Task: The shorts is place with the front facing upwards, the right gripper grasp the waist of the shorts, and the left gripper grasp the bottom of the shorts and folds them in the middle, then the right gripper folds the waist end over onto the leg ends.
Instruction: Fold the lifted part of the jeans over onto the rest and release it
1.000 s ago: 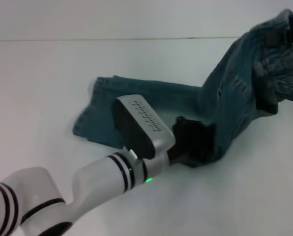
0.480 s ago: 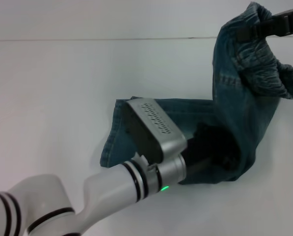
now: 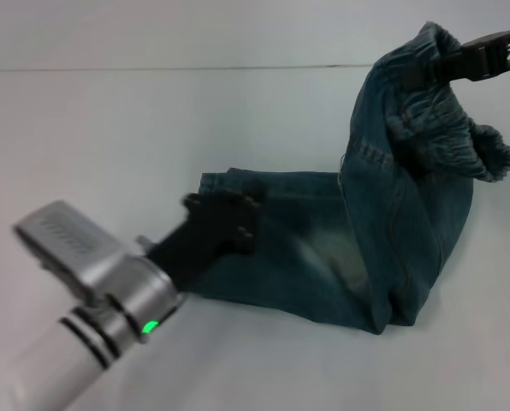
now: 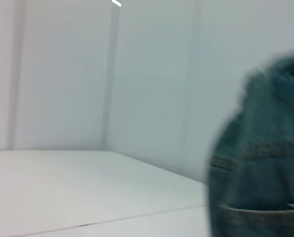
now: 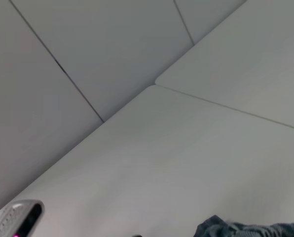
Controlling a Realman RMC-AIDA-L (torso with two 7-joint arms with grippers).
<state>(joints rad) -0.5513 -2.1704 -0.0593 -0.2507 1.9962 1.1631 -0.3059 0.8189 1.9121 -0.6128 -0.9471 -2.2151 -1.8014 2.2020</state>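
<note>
Right claw (image 3: 428, 68) lifts waist (image 3: 439, 128); left claw (image 3: 225, 224) over leg ends (image 3: 205, 184).

We see the blue shorts (image 3: 392, 248) with the ruffled waist (image 3: 439, 128) lifted up high, legs lying flat.
</note>
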